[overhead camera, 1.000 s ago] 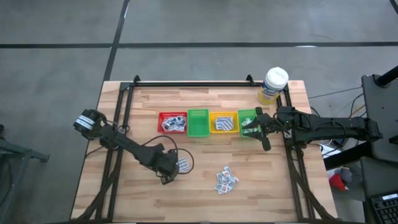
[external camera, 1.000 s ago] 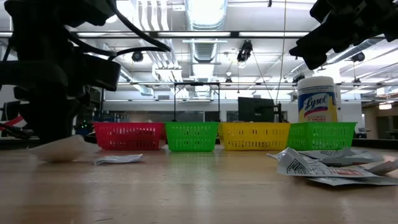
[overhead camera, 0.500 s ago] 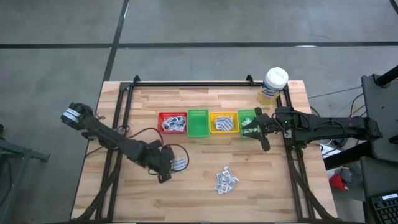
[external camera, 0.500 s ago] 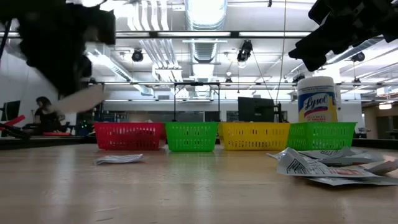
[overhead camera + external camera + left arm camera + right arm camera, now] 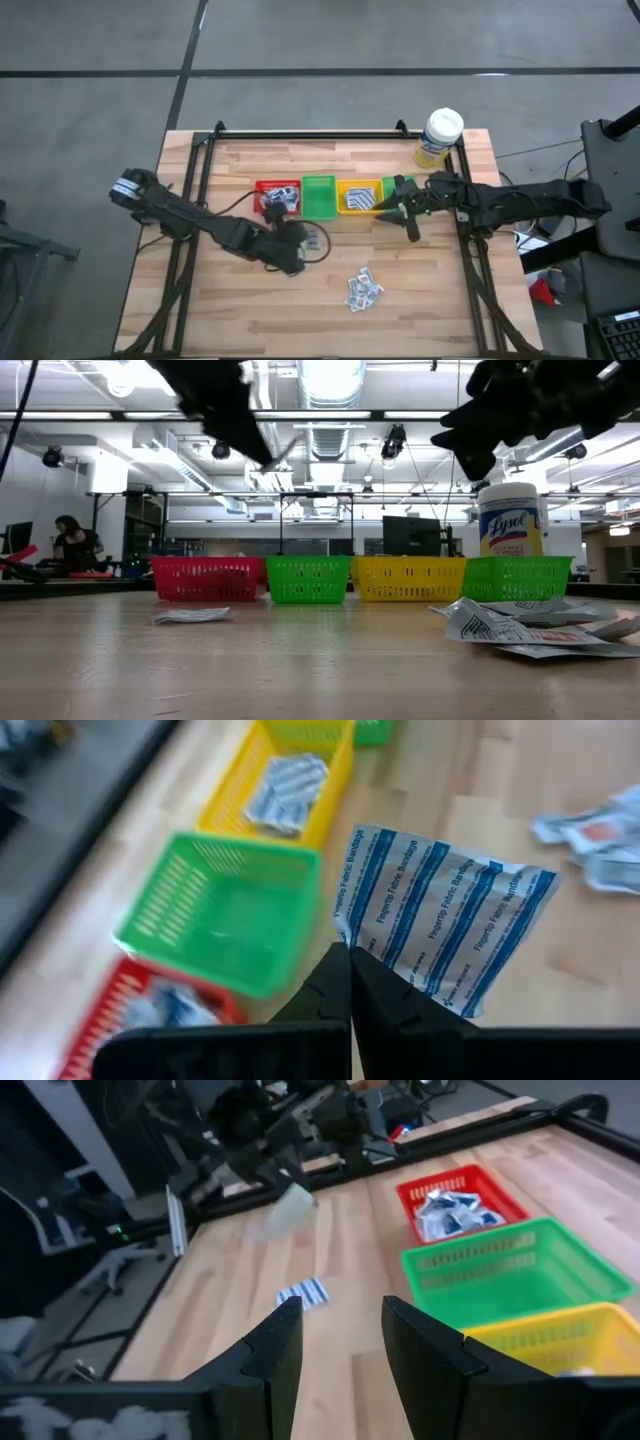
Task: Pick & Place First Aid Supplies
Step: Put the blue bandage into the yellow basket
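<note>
From above, the left gripper (image 5: 297, 243) sits at centre frame, pinched shut on a blue-striped bandage packet (image 5: 313, 238) just below the green bin (image 5: 319, 198), its arm stretching in from the table's (image 5: 440, 310) left edge. The right gripper (image 5: 403, 207), fingers parted and empty, reaches from the right edge over the row's right end. A loose heap of first aid packets (image 5: 362, 288) lies lower centre.

At table level, the left gripper (image 5: 262, 448) hangs at upper left above the red bin (image 5: 207, 578); the right gripper (image 5: 470, 445) hangs at upper right near the Lysol bottle (image 5: 510, 520). One packet (image 5: 190, 616) lies at left, more (image 5: 530, 627) at lower right.

The left wrist view shows closed fingertips (image 5: 348, 965) clamping the fabric bandage packet (image 5: 445, 920) by its corner, with the green bin (image 5: 225, 912) and the yellow bin (image 5: 290, 780) at the left.

The right wrist view shows fingers (image 5: 277, 1350) spread apart, a striped packet (image 5: 303, 1293) on the wood at centre
</note>
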{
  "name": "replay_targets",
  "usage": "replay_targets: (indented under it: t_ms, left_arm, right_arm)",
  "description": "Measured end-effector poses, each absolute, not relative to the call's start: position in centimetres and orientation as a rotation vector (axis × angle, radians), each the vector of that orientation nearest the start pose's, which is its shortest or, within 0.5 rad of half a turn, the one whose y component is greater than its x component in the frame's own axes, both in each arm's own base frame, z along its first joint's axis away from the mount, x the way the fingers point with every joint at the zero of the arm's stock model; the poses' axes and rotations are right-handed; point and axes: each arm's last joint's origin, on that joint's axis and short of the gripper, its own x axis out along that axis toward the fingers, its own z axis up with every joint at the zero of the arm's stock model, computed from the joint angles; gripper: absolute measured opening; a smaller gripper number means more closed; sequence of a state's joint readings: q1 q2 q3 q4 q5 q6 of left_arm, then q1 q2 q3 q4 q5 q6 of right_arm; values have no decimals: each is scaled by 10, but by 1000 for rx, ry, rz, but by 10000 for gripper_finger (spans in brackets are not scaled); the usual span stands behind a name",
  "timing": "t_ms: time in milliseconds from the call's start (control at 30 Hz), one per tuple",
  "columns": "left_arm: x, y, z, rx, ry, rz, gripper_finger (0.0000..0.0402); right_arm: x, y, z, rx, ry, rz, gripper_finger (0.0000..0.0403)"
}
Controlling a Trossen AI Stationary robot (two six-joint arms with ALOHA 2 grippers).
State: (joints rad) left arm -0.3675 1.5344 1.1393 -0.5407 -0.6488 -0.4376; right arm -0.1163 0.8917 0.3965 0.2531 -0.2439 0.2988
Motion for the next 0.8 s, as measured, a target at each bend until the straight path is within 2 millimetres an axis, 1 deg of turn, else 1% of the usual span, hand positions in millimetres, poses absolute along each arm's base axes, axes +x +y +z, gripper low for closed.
replay_targets:
  t_ms: [233,433,600,700,800]
  left_arm:
    - [338,-86,254,206,761,483,0]
    - [360,-79,252,307,772,538,0]
    - [372,-69,255,340,767,577,0]
    - [374,-62,253,340,779,594,0]
    - [374,-58,253,321,778,612,0]
  right_arm:
    - [210,-17,216,395,207,96,140]
    - [225,-17,208,431,249,90,169]
    - [242,-18,206,425,287,87,203]
    - [254,-19,208,395,294,91,217]
    - [265,-21,210,380,287,66,222]
